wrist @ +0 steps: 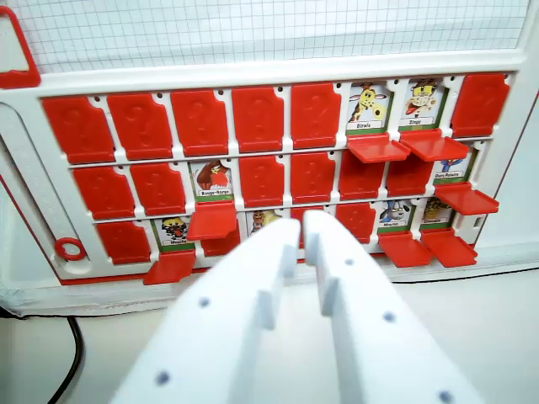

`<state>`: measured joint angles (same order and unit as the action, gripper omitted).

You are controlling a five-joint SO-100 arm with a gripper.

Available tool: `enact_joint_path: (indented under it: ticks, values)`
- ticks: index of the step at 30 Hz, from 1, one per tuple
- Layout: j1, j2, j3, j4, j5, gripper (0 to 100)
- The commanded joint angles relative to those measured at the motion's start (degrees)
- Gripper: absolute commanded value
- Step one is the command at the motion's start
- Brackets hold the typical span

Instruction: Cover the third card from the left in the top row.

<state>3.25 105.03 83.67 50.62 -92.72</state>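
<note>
Board stands on the counter with three rows of eight cards. In the top row, six red flaps are shut, and the third flap from the wrist view's left is one of them. Two cards, giraffe and monkey, show. The white jaws hover low in front, narrowly parted, holding nothing.

Legible text appears only on the open cards of the game board. Above and to the right of the fingertips, two top-row cards read "Girafe" and "Singe". Up and left of the fingertips, a middle-row card reads "Rouge-Gorge". Some remaining card labels are too blurred to read.
</note>
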Motion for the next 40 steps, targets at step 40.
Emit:
enact_joint_path:
  ticks: [40]
  values:
    - [-4.22,17.31,-11.51,21.45,-1.76,0]
